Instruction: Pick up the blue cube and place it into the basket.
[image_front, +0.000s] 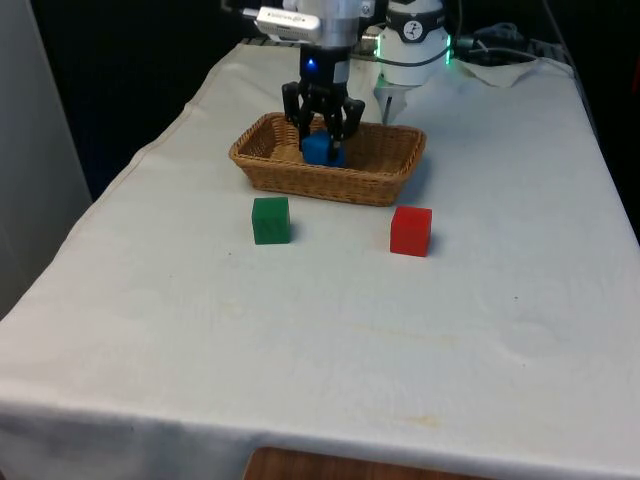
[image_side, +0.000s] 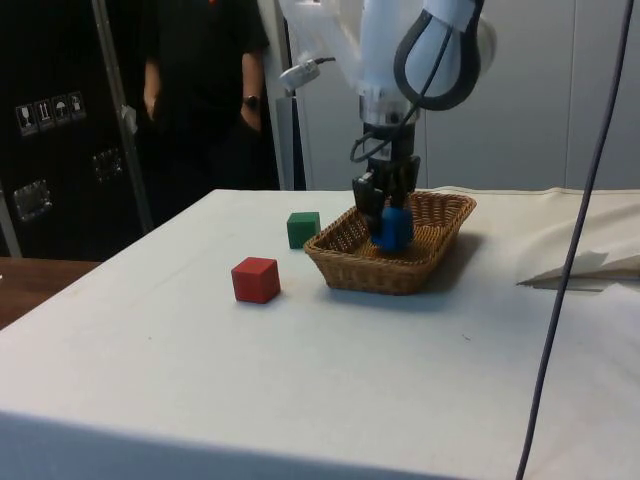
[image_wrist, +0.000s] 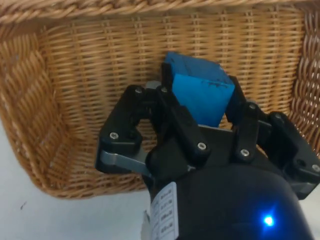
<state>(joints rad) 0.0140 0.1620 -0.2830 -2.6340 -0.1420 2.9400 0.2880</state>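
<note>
One blue cube (image_front: 321, 149) sits between the black jaws of the gripper (image_front: 322, 133), down inside the single wicker basket (image_front: 385, 185). In the wrist view the jaws are closed only as far as the cube's width, one finger against each of two opposite sides of the blue cube (image_wrist: 201, 93), with the woven basket (image_wrist: 70, 95) floor beneath it. The cube looks tilted in that grip, one corner raised. From the side view the gripper (image_side: 385, 205) reaches straight down into the basket (image_side: 380, 270) and the blue cube (image_side: 392, 229) is low between the walls; whether it touches the basket floor cannot be told.

Two more cubes stand on the tabletop (image_front: 320, 340), outside the basket and nearer the front camera: one green cube (image_front: 271, 220) toward the front view's left and one red cube (image_front: 411, 231) toward the front view's right. They are well apart from each other, each near the basket's long wall but not touching it. That makes three cubes in all, one of each colour.

One person (image_side: 205, 80) in dark clothing stands behind the tabletop in the side view.
</note>
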